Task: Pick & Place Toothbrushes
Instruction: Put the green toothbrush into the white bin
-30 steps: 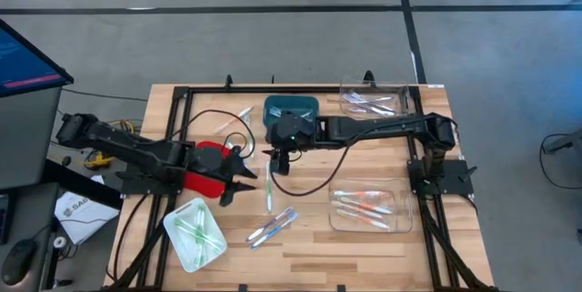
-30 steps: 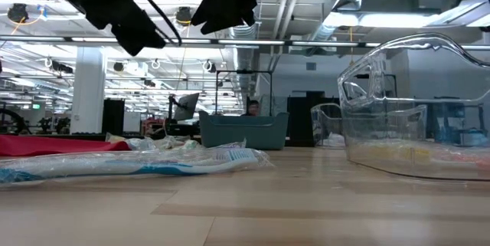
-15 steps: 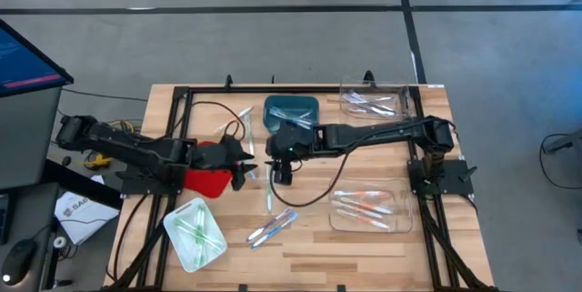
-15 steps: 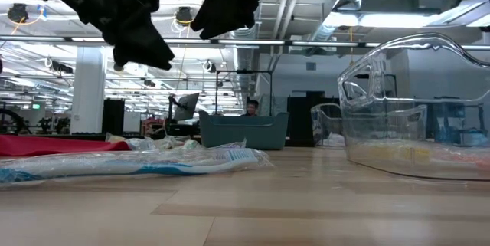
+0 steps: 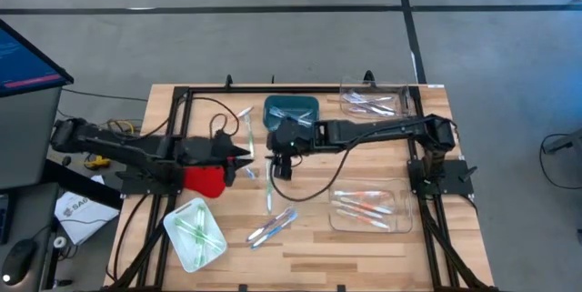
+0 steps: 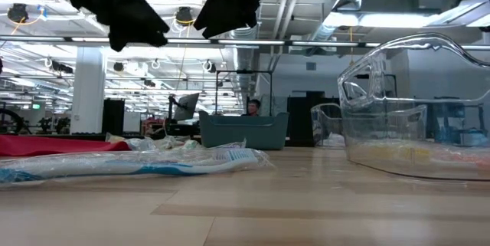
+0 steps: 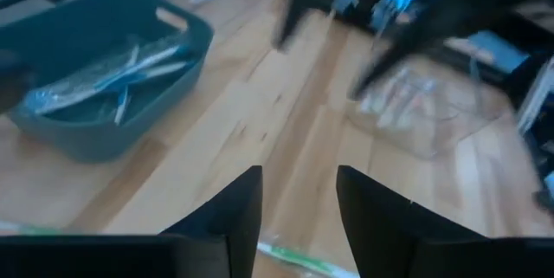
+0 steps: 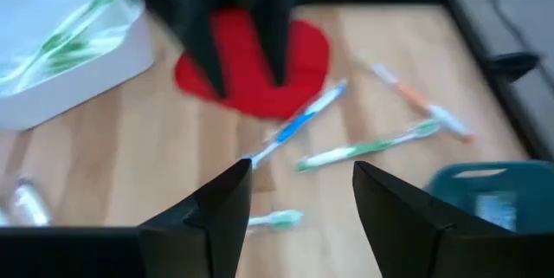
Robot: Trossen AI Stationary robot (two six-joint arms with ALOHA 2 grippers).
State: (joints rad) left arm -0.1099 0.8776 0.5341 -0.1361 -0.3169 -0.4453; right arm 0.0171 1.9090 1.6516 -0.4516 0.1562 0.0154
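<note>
Loose toothbrushes lie flat on the wooden table: a green one (image 5: 270, 192), blue and purple ones (image 5: 273, 226), others (image 5: 245, 119) near the far side. More fill the teal bin (image 5: 291, 110), white tray (image 5: 194, 235) and two clear containers (image 5: 364, 208) (image 5: 373, 101). My left gripper (image 5: 245, 153) (image 7: 299, 183) hovers open beside the red tray (image 5: 205, 180). My right gripper (image 5: 280, 163) (image 8: 301, 170) hovers open in front of the teal bin, above a blue toothbrush (image 8: 303, 122) and a green one (image 8: 372, 148). Neither holds anything.
Black frame rails (image 5: 182, 101) run around the work area, and black cables (image 5: 214, 115) loop over the table near the left arm. The two grippers hang close together above the table's middle. A monitor (image 5: 27, 55) stands off the table's left.
My left gripper has gone toward the table's far edge and a little up, away from the red tray's near corner, rolling its wrist as it went. My right gripper has kept still. No toothbrush has moved.
</note>
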